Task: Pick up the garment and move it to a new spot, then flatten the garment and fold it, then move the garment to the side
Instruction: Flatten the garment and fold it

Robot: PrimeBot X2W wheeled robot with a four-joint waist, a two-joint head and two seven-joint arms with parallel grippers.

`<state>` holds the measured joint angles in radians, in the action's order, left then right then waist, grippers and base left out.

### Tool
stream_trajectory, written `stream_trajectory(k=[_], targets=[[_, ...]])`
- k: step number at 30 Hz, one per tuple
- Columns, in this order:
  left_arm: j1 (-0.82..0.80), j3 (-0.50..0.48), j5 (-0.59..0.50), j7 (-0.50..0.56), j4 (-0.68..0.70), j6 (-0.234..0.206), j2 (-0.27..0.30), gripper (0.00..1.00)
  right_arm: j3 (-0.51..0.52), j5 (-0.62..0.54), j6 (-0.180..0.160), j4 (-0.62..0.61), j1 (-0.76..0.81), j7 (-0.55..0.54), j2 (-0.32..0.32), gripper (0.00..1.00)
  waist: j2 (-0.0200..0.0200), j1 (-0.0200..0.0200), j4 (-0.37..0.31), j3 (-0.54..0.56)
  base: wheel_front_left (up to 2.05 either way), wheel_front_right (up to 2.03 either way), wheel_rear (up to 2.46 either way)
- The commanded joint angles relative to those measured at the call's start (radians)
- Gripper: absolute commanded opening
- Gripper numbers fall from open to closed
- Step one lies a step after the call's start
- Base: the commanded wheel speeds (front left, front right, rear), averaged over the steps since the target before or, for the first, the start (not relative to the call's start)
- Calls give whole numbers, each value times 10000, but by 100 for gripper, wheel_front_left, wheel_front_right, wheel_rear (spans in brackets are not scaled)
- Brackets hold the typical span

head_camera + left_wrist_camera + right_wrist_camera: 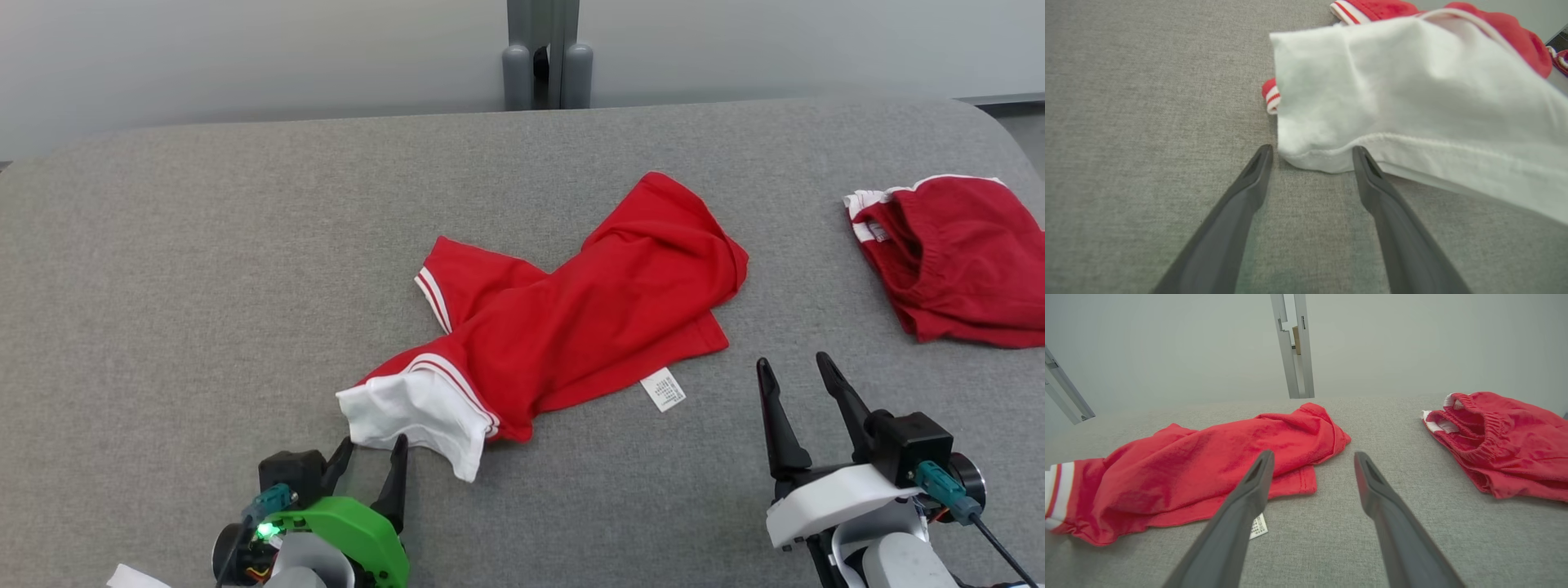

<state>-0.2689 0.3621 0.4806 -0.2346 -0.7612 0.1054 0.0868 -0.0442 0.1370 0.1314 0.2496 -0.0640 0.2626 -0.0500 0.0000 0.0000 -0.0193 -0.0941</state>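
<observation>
While both pairs of fingers stand spread wide and hold nothing, a red garment (pixel 571 327) lies crumpled across the middle of the grey surface (pixel 204 286). It runs on a slant from close to the near edge up toward the far edge. Its white sleeve (pixel 408 412), trimmed with red and white stripes, is the part closest to the near edge, and a second striped sleeve points toward the left edge. A small white care label (pixel 664 389) sticks out from the hem on the side facing the near edge.

The left gripper (pixel 374 445), on a green mount, sits low at the near edge with its fingertips at the white sleeve. In the left wrist view, the sleeve's stitched hem corner lies between the two tips, and the fabric is not pinched. Whether the tips touch the cloth cannot be told.

The right gripper (pixel 793 363), on a white mount, hangs over bare surface toward the near right corner, apart from the garment's hem and label. A pair of red shorts (pixel 955 261) with an elastic waistband lies bunched at the right edge, well apart from the garment. Beyond the far edge, a grey metal post (pixel 545 57) rises against a pale wall (pixel 245 49).
</observation>
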Motion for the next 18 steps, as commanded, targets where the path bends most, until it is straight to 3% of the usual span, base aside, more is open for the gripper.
stream_trajectory(k=[1,2,3,4,6,9,10,18], targets=[[-191,18,27,-104,-81,51,-11,100,-20,-12,-16,31,-41,28,-14,100,0,0,-17,6,0,0,0],[-215,21,62,-151,-129,76,-29,100,-32,11,-16,43,-38,28,-14,100,0,0,-12,25,0,0,0],[-230,33,84,-186,-191,81,-47,85,-41,34,-16,74,-44,28,-14,100,0,0,-7,43,0,0,0],[-249,48,78,-219,-229,93,-62,62,-47,46,-16,93,-47,28,-15,100,0,0,-2,57,0,0,0],[-287,71,77,-241,-293,114,-95,34,-60,60,-16,112,-35,28,-15,100,0,0,9,82,0,0,0],[-298,136,62,-288,-285,164,-132,12,-69,100,-16,146,-19,28,-15,100,0,0,25,109,0,0,0],[-286,149,55,-302,-270,164,-136,0,-69,106,-16,152,-10,28,-15,100,0,0,29,117,0,0,0],[74,-60,-75,-305,418,136,-162,0,490,182,-14,882,-35,-324,-7,100,0,0,124,88,0,0,0]])
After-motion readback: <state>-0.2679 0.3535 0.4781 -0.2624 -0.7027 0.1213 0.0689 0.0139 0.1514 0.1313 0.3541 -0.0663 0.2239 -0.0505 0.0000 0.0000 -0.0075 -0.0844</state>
